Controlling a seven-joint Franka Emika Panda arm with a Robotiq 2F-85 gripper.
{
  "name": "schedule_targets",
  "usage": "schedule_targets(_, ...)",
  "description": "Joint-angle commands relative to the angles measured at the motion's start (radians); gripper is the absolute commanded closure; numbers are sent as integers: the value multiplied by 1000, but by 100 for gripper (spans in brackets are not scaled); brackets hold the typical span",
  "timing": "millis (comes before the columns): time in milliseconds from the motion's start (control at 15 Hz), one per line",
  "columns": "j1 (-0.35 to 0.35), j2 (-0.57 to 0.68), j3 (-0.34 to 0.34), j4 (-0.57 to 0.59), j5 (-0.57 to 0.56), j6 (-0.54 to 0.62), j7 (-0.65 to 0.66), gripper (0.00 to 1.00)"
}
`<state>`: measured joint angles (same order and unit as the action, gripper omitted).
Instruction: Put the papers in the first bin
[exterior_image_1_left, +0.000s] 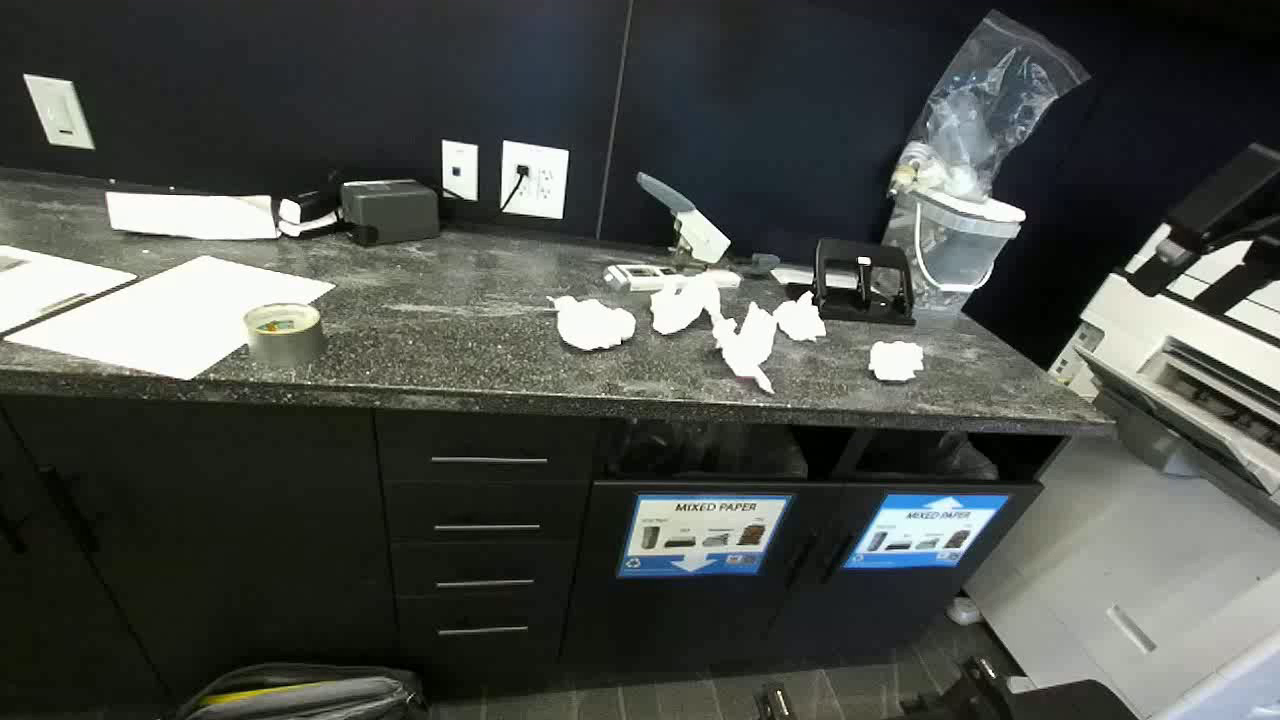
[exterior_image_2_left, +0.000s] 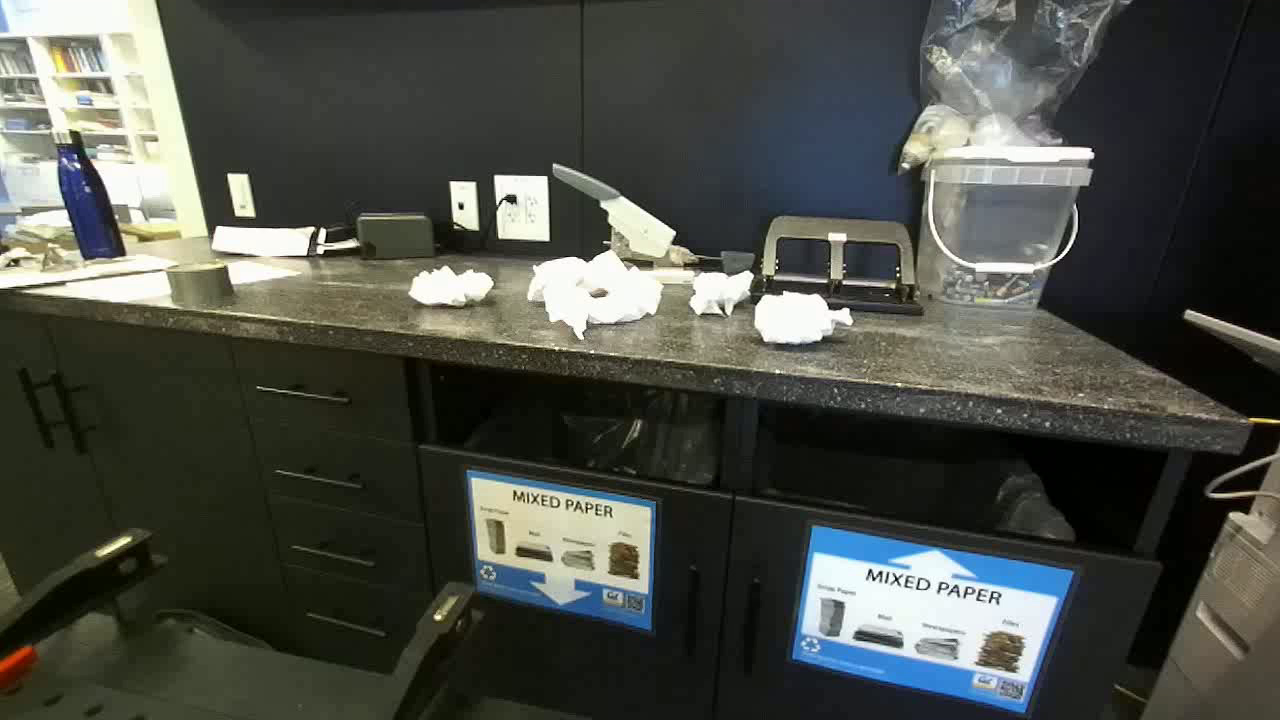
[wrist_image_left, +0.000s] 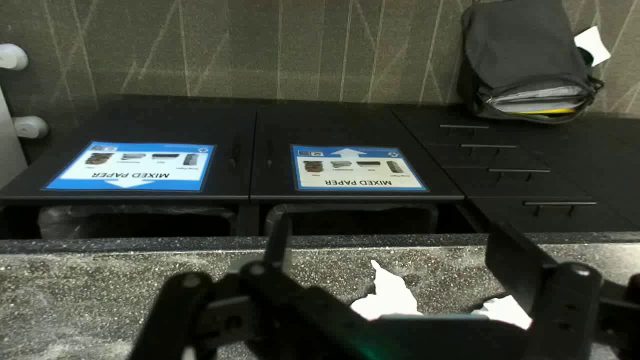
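With my gripper (wrist_image_left: 394, 243) spread and empty, the wrist view frames one crumpled paper (wrist_image_left: 387, 297) between its fingers (wrist_image_left: 515, 265), tip toward the counter's edge (wrist_image_left: 150, 245), depth unclear to me.

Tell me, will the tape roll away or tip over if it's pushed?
The tape would probably slide rather than roll, since it lies flat. Being low and wide, it likely won't tip. Its neat round side looks stiff.

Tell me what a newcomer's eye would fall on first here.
Probably the crumpled white papers on the dark countertop. Next, the two bright MIXED PAPER signs on the cabinet doors below. The clear bucket near the wall, a transparent bag rising above it, may also catch attention.
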<state>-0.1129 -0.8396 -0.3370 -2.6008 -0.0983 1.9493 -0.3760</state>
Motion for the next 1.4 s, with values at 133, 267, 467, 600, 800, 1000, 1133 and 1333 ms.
schedule_targets(133, -7, -1, 6, 14, 6, -1, -5, 0)
schedule_targets(267, -7, -2, 6, 17, 6, -1, -5, 0)
schedule_targets(467, 6, 45, 4, 26, -6, 38, -22, 0)
schedule_targets(600, 23, 109, -2, 45, -4, 101, -34, 0)
schedule_targets(800, 32, 242, -1, 63, 5, 336, -16, 0)
schedule_targets(1000, 44, 425, -11, 115, 55, 587, 12, 0)
schedule_targets(1133, 85, 546, -49, 169, 109, 697, 37, 0)
schedule_targets(1333, 95, 740, -48, 306, 283, 755, 6, 0)
